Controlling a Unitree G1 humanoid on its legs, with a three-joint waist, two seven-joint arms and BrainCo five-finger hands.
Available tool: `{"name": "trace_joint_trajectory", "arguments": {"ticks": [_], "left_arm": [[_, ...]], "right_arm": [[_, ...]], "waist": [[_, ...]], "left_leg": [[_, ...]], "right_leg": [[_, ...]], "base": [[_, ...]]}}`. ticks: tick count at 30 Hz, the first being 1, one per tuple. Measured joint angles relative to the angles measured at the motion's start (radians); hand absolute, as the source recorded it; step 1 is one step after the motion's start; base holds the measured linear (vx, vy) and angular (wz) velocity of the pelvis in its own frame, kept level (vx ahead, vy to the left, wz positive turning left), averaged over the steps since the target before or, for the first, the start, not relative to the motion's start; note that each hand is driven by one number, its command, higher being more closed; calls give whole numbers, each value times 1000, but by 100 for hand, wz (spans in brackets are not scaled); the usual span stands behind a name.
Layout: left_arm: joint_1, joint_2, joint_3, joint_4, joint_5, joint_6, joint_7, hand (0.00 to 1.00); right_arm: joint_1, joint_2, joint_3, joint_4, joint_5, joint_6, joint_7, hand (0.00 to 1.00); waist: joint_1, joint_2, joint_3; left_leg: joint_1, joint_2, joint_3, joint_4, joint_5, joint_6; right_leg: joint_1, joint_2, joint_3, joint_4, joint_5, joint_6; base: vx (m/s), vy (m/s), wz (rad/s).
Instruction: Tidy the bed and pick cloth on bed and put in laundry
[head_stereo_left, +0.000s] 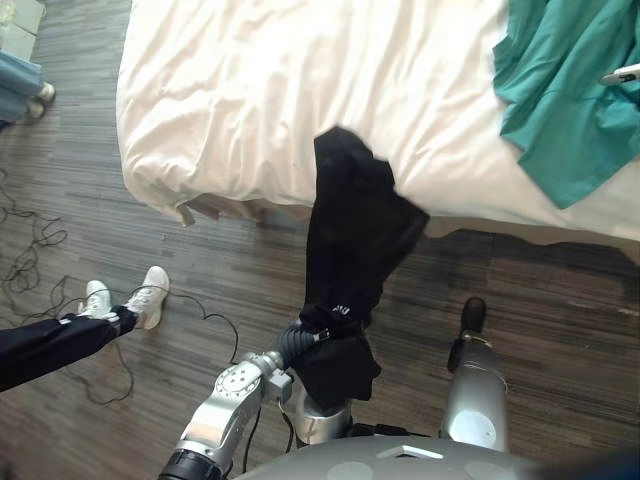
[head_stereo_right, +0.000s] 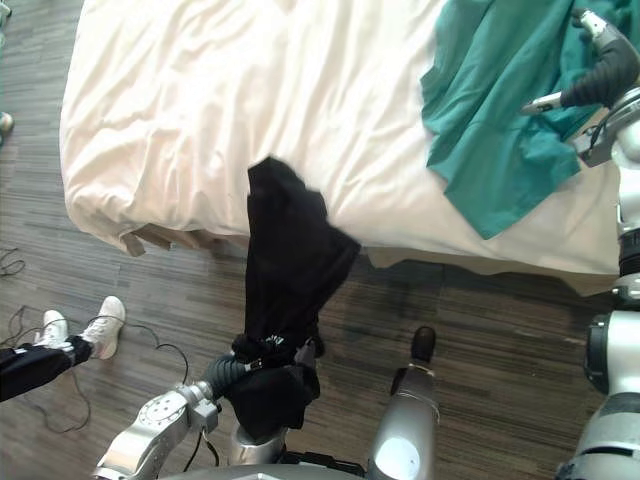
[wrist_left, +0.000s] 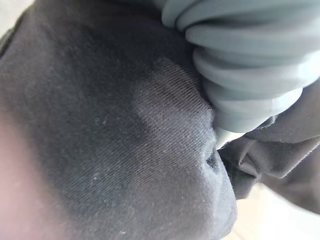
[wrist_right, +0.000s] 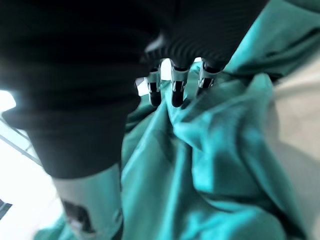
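Cloth (head_stereo_left: 355, 230), black, drapes raised L robot hand (head_stereo_left: 297, 342), grip hidden; R robot hand (head_stereo_right: 600, 72) open.

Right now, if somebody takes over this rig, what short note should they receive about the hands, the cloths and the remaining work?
Left hand: under the black cloth, which drapes over it and reaches to the edge of the bed.
Right hand: open, poised at the teal cloth, which lies crumpled on the bed.
Done: nothing in the laundry yet.
Left: carry off both cloths, then smooth the bed.
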Motion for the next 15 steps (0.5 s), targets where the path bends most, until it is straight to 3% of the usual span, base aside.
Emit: {"name": "trace_joint_trajectory", "arguments": {"ticks": [2,6,7,11,15], "left_arm": [[-1,1,2,31,3,-19,27,100],[-3,1,5,62,12,-87,43,100],[-4,1,5,67,15,-106,43,100],[-22,5,5,83,15,-161,52,100],[-40,28,27,83,15,-194,41,100]], "right_arm": [[-6,-6,10,16,-26,1,1,0],[-44,-10,19,37,-92,-3,16,0],[-45,-11,24,47,-114,-3,26,100],[-61,-20,25,50,-193,12,77,100],[-64,-35,25,57,-188,33,90,100]], "waist": [[1,14,-2],[1,15,-3],[2,16,-4],[6,27,-12],[5,29,-13]], "left_leg": [[-16,-12,-19,0,16,-6],[-42,-25,-50,0,38,-19],[-42,-27,-54,0,38,-19],[-61,-33,-83,0,17,-44],[-53,-49,-101,0,11,-45]], "right_leg": [[-15,-14,0,2,2,3],[-44,-30,2,10,4,7],[-44,-32,0,11,4,7],[-66,-41,-5,18,2,7],[-62,-60,-6,36,6,20]], "base": [[26,-8,6],[12,-25,7],[-11,-15,10],[-12,-1,4],[-8,6,8]]}}
